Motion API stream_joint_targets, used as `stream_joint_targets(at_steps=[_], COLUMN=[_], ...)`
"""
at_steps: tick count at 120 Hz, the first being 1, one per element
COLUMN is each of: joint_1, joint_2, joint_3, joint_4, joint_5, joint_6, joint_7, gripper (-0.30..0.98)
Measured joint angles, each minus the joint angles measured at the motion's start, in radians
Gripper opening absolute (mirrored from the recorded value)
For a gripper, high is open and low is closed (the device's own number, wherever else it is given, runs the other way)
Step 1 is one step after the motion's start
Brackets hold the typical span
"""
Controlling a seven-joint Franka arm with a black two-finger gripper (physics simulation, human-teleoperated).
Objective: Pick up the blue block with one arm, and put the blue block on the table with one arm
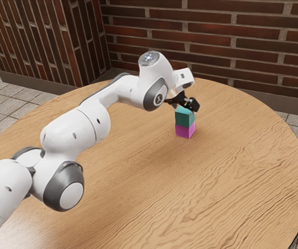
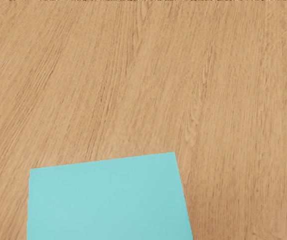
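In the exterior view my black gripper (image 1: 186, 105) is at the top of the blue block (image 1: 184, 118), a teal cube that rests on a magenta block (image 1: 185, 130). The magenta block stands on the wooden table (image 1: 232, 171). Whether the fingers touch the blue block is too small to tell. The wrist view has the light-blue top face of the blue block (image 2: 108, 197) just under my hand, over the wood grain of the table (image 2: 133, 75).
The white arm reaches over the round table from the exterior view's left. A brick wall (image 1: 232, 46) rises behind the table's far edge, and a brick pillar (image 1: 45, 41) stands at the exterior view's upper left.
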Motion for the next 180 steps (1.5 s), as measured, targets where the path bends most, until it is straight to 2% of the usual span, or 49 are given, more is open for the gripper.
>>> stream_joint_targets(at_steps=[71,110,139,163,180], joint_1=[0.011,0.011,0.015,0.004,-0.050], joint_2=[0.038,0.039,0.032,0.000,-0.001], joint_3=[-0.002,-0.006,-0.003,0.003,-0.008], joint_4=[0.000,0.001,0.000,-0.009,-0.008], joint_5=[-0.001,0.000,0.015,0.022,0.024], joint_6=[0.025,0.028,0.028,0.021,0.023], joint_7=[0.041,0.044,0.031,0.020,0.016], gripper=[0.68,0.41,0.27,0.29,0.29])
